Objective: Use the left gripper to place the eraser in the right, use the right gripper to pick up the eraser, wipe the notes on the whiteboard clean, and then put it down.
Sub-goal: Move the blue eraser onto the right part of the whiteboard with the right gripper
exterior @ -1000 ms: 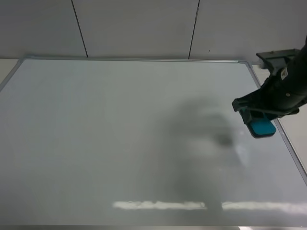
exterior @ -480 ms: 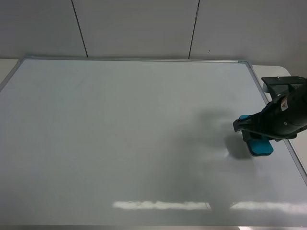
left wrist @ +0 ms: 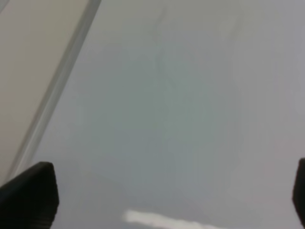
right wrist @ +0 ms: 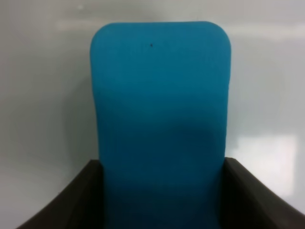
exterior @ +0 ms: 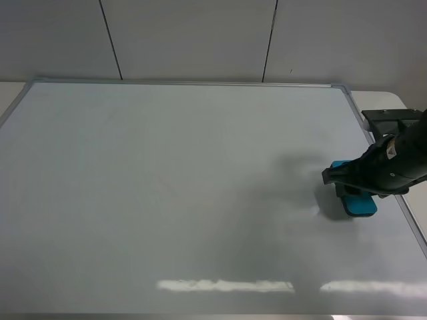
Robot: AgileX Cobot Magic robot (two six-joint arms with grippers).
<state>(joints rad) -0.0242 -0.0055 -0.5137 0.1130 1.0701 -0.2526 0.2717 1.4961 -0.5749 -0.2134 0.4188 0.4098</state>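
The whiteboard [exterior: 167,187] fills the table, glossy white in a thin silver frame. No notes show anywhere on it. My right gripper [exterior: 353,189] sits close to the board's right edge, shut on the teal eraser [exterior: 361,205], which looks to be down on or just over the surface, its shadow right against it. The right wrist view shows the eraser [right wrist: 159,95] upright between the two dark fingers [right wrist: 86,200] of the right gripper [right wrist: 159,195]. My left gripper [left wrist: 167,200] hangs open above bare whiteboard [left wrist: 190,95], empty, and does not appear in the exterior high view.
The board's right frame rail [exterior: 381,155] runs just beside the right gripper, with a strip of pale table [exterior: 390,100] beyond it. In the left wrist view a frame rail [left wrist: 57,90] crosses diagonally, beige table [left wrist: 28,47] outside it. Grey wall panels stand behind.
The right gripper came down and toward the near side with the eraser, its shadow closing up under it. In the last half second it barely shifted.
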